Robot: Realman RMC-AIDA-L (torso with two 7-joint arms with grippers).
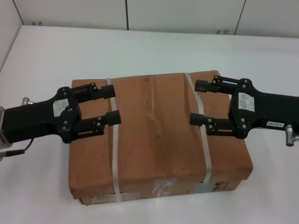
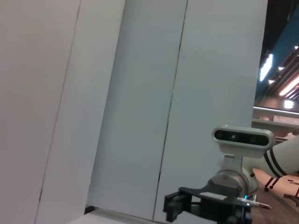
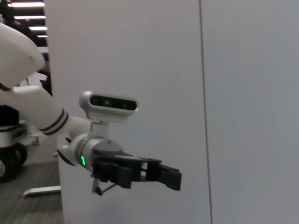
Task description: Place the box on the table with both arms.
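The box, a large brown cardboard carton with two whitish straps and a taped seam, lies on the white table. Labels show on its near side. My left gripper is open and empty over the box's left part, its fingers pointing inward across the left strap. My right gripper is open and empty over the box's right part, facing the left one. I cannot tell whether either touches the box top. The right wrist view shows the left gripper from afar; the left wrist view shows the right gripper.
The table runs well beyond the box on all sides, with white wall panels behind its far edge. Both wrist views show mostly tall pale wall panels and the other arm's wrist camera.
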